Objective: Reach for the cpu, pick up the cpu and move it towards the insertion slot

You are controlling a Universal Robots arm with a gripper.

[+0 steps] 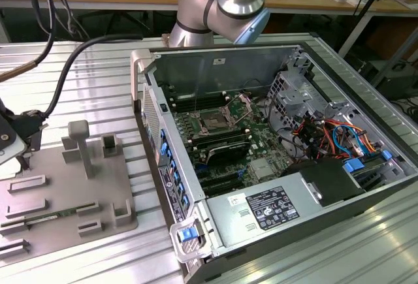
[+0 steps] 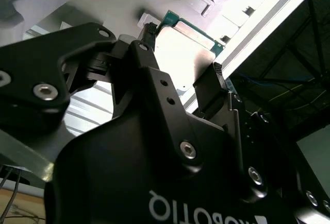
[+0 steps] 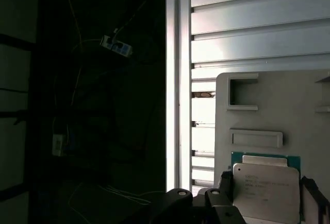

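Second wrist view, straight in: caught the gripper drawn in narrow around the cpu, dark fingers pressed to two opposite edges, silvery lid and green rim on show between them. Read that as a hold, and a thin one, on edges alone. Placed the chip, by the first wrist view, over the grey tray, near the tray edge closest to the edge of the tabletop. Spotted the insertion slot in the exterior view, down inside the open computer case, well apart from the tray and behind the case wall.

Worried about that grip. Could have slipped or tipped with so little edge to bite on. Could have snagged a corner on a tray recess if tilted. Could have clipped the case wall on a low path, or met the slot's hinged bracket.

Had the chip hanging well clear of the tray, not sitting on it. Lost the fingertips at the picture's cut in the first wrist view. Couldn't make out the chip's underside, nor the socket's contacts, far too small.
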